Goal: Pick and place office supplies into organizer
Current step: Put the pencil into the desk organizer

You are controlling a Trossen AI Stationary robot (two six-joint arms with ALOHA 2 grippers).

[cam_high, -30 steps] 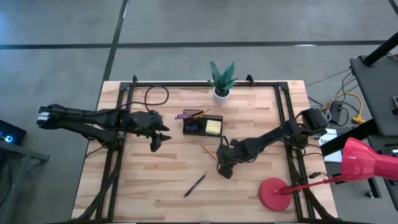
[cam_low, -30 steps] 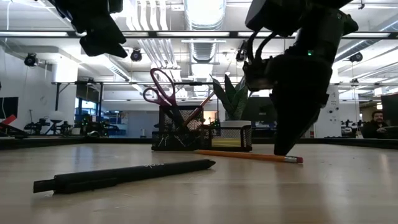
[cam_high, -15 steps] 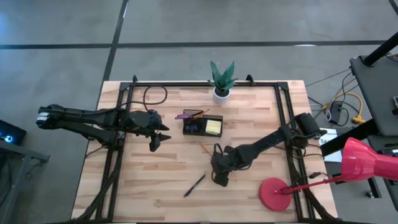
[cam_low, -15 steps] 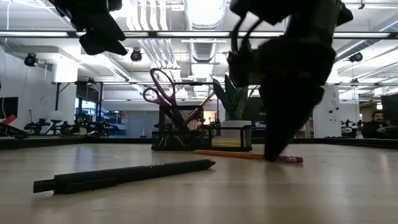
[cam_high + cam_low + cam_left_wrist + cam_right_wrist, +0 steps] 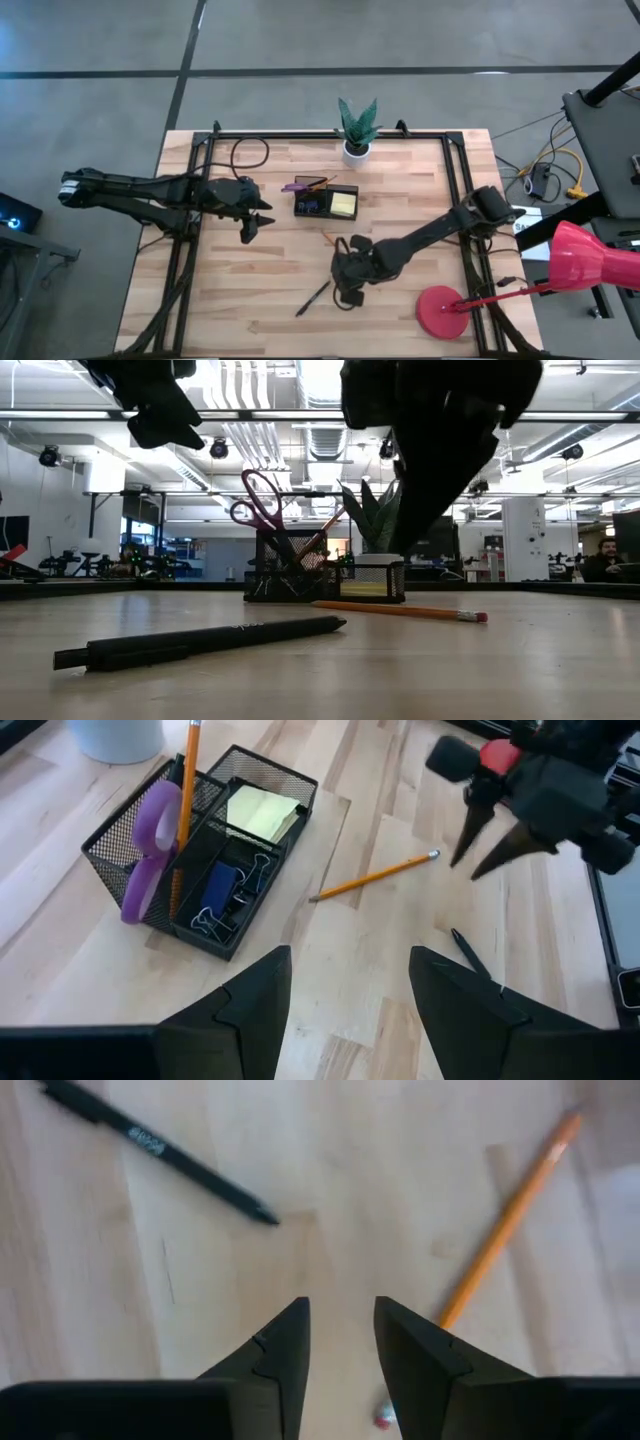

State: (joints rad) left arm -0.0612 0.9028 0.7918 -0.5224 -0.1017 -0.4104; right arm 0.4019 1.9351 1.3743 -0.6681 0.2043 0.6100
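The black mesh organizer (image 5: 200, 860) stands at mid-table and holds purple-handled scissors (image 5: 150, 845), an upright orange pencil (image 5: 187, 770), a yellow sticky pad (image 5: 262, 812) and clips (image 5: 222, 900). A loose orange pencil (image 5: 375, 875) and a black pen (image 5: 312, 297) lie flat on the wood. My right gripper (image 5: 340, 1330) hovers open between pencil (image 5: 505, 1220) and pen (image 5: 160, 1150), its fingers pointing down and nothing between them. My left gripper (image 5: 345, 990) hangs open above the table, left of the organizer (image 5: 325, 202).
A white pot with a green plant (image 5: 357, 132) stands at the far edge behind the organizer. A red round base (image 5: 445, 310) sits at the near right corner, close to my right arm. Bare wood lies left of the pen.
My right gripper has left its spot beside the pencil's eraser end, risen off the table and moved toward the near edge and left, closer to the black pen, rolling a little. Pencil and pen lie where they were.
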